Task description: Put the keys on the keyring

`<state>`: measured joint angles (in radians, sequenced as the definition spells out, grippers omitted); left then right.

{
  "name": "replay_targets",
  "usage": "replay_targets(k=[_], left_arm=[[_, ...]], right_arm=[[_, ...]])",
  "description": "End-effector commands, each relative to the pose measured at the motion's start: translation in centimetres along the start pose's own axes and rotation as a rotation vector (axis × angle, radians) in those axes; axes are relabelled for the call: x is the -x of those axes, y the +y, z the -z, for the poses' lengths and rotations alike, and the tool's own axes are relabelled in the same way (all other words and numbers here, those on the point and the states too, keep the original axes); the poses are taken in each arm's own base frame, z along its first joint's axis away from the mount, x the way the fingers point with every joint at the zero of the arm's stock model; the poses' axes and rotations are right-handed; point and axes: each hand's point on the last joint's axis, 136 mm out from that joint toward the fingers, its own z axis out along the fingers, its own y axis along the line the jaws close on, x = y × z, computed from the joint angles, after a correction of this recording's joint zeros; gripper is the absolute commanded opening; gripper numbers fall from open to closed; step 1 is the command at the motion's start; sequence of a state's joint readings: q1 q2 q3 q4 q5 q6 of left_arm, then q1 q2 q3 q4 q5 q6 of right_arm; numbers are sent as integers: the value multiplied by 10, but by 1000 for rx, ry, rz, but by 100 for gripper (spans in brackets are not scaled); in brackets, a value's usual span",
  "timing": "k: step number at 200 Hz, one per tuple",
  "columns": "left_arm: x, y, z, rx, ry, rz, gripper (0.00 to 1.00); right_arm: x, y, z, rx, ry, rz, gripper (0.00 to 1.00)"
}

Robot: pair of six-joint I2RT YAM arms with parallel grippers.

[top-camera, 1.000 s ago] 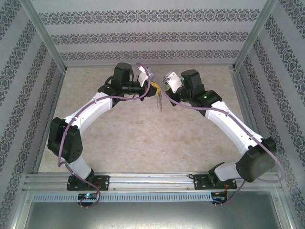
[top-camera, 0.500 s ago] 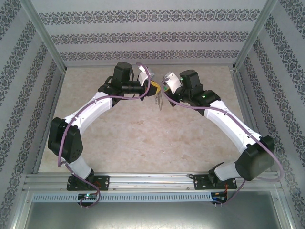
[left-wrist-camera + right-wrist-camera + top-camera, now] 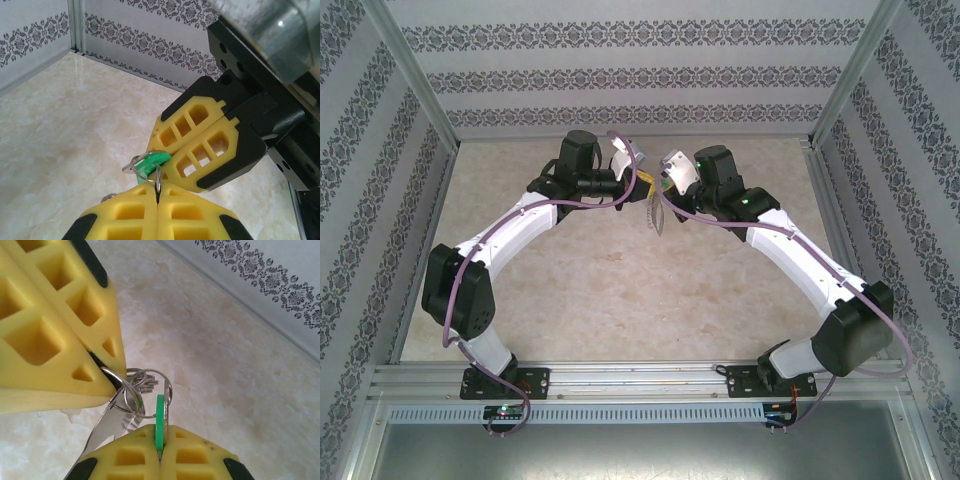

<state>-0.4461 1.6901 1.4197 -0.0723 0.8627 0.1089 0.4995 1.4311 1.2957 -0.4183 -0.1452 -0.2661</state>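
Note:
Both grippers meet above the middle of the table. My left gripper (image 3: 157,192) (image 3: 638,181) is shut on a thin wire ring of the keyring (image 3: 157,176). Its small rings (image 3: 143,380) and flat grey metal loop (image 3: 102,429) hang below the left fingers (image 3: 60,330). My right gripper (image 3: 161,436) (image 3: 660,186) is shut on the green-headed key (image 3: 160,415), held edge-on. In the left wrist view the green head (image 3: 149,166) sticks out of the right fingers (image 3: 200,145). One wire ring crosses the green head; I cannot tell whether it runs through the key's hole.
The keyring's loose end (image 3: 655,215) dangles between the two wrists over the beige marble tabletop (image 3: 620,300). Patterned walls and metal posts (image 3: 76,25) enclose the table on the left, the right and the far side.
The right gripper with the key has edged left, closer to the left gripper. The dangling keyring has shifted slightly right. The left arm has barely moved.

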Motion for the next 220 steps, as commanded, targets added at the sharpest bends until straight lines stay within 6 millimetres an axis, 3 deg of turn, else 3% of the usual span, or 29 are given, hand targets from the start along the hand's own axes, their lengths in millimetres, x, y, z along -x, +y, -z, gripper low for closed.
replay_targets(k=[1,79,97,115,134,175,208,220], left_arm=[[3,-9,-3,-31,-10,-28,0],[-1,-9,-1,-19,-21,-26,0],[1,-6,0,1,-31,-22,14],[3,0,1,37,-56,-12,38],[8,5,6,75,-100,0,55],[11,27,36,200,-208,61,73],[1,53,72,349,-300,148,99],[-3,62,86,396,-335,184,100]], right_arm=[[17,-11,16,-50,-46,5,0],[20,-15,19,-62,-50,-10,0],[20,-17,17,-66,-43,-14,0],[20,-19,11,-65,-27,-19,0],[19,-23,3,-66,-6,-27,0],[25,-35,-14,-58,3,-56,0],[33,-42,-37,-34,11,-69,0],[38,-44,-48,-18,9,-75,0]])
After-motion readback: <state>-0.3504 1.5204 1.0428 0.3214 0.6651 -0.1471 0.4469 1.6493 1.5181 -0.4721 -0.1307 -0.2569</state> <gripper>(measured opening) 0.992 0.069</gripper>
